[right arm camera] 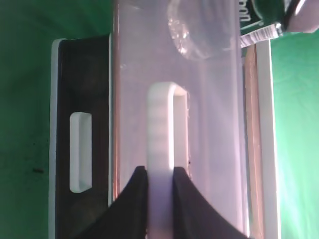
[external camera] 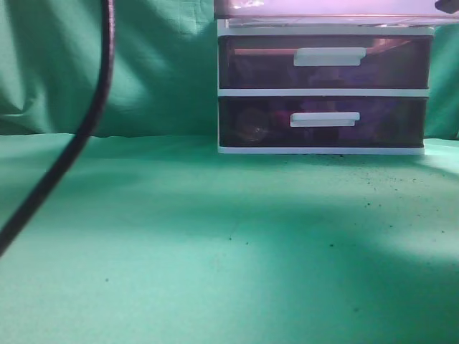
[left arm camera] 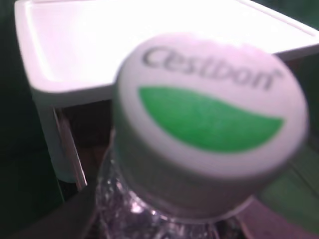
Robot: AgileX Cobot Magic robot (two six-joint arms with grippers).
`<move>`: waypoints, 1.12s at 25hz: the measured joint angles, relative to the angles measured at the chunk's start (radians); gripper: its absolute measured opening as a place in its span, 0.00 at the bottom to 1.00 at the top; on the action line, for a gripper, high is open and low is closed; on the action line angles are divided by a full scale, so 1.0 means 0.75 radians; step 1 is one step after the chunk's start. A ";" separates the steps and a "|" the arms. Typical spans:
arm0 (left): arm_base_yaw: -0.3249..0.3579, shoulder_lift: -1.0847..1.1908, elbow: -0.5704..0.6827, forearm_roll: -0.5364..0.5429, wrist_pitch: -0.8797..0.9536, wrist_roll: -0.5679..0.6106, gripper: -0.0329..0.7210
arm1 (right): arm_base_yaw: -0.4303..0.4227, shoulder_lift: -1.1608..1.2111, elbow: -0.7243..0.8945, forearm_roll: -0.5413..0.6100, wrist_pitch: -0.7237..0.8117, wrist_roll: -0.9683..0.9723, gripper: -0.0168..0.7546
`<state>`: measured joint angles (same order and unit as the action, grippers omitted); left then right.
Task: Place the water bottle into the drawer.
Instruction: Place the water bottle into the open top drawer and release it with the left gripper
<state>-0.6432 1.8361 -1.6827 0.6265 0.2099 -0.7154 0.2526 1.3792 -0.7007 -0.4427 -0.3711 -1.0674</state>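
Note:
The water bottle (left arm camera: 209, 114), clear with a white and green "Cestbon" cap, fills the left wrist view cap-first. My left gripper (left arm camera: 164, 221) is shut on its clear body, and only its dark fingers show at the bottom. The white top of the drawer cabinet (left arm camera: 94, 50) is just behind the bottle. My right gripper (right arm camera: 160, 174) is shut on the white handle (right arm camera: 162, 129) of the translucent top drawer (right arm camera: 214, 124), which is pulled out. The bottle's clear body (right arm camera: 199, 35) and green label show at that drawer's far end. In the exterior view only the drawer's bright front (external camera: 323, 8) shows; both grippers are out of sight.
The cabinet (external camera: 323, 92) stands at the back right on a green cloth (external camera: 215, 244), with two dark shut drawers, each with a white handle (external camera: 324, 119). A black cable (external camera: 90, 122) hangs across the left. Green cloth hangs behind.

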 joint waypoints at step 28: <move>-0.015 0.028 -0.053 -0.127 -0.287 0.110 0.77 | 0.000 0.000 0.000 -0.011 0.003 0.043 0.15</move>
<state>-0.6543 1.8572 -1.7224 0.5311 -0.0055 -0.6326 0.2526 1.3792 -0.7007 -0.4508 -0.3689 -1.0352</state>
